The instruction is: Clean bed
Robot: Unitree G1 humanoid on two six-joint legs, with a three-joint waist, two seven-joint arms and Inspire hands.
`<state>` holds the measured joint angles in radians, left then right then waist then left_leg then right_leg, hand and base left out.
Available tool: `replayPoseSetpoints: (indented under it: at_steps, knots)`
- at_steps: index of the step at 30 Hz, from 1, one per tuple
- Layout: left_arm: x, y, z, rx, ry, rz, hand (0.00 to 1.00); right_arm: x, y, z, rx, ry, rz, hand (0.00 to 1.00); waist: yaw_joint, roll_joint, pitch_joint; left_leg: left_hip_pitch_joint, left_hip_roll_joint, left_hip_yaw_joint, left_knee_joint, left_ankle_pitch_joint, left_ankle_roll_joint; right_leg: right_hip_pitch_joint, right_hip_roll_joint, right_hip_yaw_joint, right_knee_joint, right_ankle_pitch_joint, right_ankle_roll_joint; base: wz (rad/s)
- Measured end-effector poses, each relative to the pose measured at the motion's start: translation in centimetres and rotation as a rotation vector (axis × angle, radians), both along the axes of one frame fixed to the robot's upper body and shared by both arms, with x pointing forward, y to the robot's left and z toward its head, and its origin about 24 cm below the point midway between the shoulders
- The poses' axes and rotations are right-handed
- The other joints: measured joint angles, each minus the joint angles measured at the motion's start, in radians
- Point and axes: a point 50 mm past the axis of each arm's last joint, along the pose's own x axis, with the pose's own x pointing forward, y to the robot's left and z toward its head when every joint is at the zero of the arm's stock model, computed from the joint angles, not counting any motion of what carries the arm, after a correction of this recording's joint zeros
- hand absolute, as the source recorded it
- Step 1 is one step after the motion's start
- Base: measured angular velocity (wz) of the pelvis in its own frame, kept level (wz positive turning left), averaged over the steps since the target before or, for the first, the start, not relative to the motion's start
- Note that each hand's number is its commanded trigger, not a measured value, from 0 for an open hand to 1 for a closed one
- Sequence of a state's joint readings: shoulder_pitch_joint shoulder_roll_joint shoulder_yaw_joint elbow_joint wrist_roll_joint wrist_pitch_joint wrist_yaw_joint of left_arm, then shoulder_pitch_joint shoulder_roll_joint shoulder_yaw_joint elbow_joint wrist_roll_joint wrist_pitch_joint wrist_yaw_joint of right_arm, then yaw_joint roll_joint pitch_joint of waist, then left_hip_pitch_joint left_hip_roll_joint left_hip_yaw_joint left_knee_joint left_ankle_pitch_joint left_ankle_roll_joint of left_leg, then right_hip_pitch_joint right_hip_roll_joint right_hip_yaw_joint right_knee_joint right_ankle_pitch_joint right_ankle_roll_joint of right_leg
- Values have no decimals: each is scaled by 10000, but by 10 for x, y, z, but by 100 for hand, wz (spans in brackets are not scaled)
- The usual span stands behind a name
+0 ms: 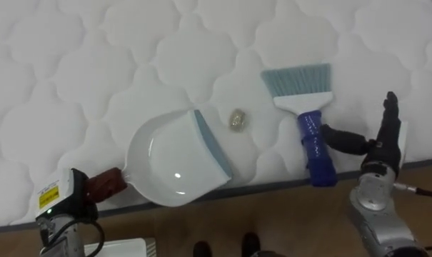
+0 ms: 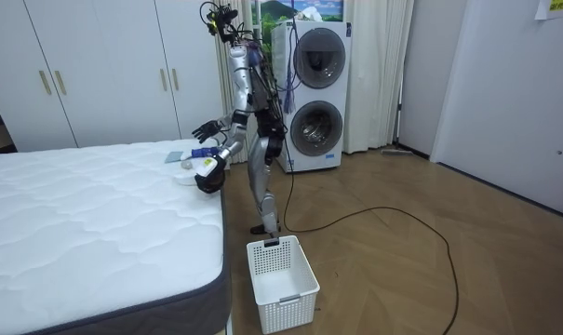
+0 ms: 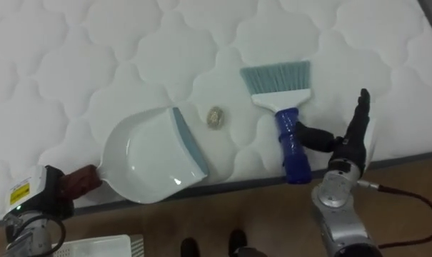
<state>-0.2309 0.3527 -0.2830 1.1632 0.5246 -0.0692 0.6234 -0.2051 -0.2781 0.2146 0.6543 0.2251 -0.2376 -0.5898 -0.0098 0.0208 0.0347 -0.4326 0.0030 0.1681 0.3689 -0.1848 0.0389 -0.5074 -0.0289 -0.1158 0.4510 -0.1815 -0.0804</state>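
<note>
The white dustpan point(image 1: 174, 163) lies near the bed's point(image 1: 73, 64) edge, mouth towards a small crumpled scrap point(image 1: 237, 119); its brown handle juts into the left hand point(image 1: 71, 193), whose fingers are closed round it; beyond the scrap lies a blue brush point(image 1: 314, 143), bristles pointing away from the robot; the right hand point(image 1: 378, 146) hangs just beside the brush's handle, fingers point(image 1: 391, 107) straight and spread, thumb touching the handle; the robot stands at the bedside, a white basket point(image 2: 281, 272) on the floor near its feet, stacked washing machines point(image 2: 316, 93) behind it.
</note>
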Motion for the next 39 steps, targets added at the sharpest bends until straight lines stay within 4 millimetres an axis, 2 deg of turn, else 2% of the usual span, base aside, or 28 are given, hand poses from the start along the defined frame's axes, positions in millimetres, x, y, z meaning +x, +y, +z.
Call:
replayPoseSetpoints:
  at_steps: [3,9,22,28,39]
  knots:
    - [2,0,1,170,46,-128,100,0,3,-2,47,191,362,0,-22,14,9,1,-1,3,3,0,0,1,-18,-20,14,0,0,0]
    - [10,4,8,609,-49,-299,100,-1,7,-6,62,469,717,0,-162,131,86,-124,4,34,98,11,19,-51,-78,-149,-4,-35,6,5]
    - [21,8,18,1564,-186,-760,100,-5,12,-15,263,1264,1700,0,-95,179,87,-313,2,89,123,14,24,-274,-139,-281,163,-56,-6,0]
    - [23,9,20,1653,-209,-759,100,-6,12,-19,321,1514,1916,0,-137,250,124,-318,2,95,142,20,34,-266,-157,-317,140,-56,-8,0]
    - [25,9,21,1664,-244,-776,100,-9,8,-29,-51,2151,2028,0,-117,251,128,-378,1,99,120,24,41,-310,-169,-370,127,-73,-21,0]
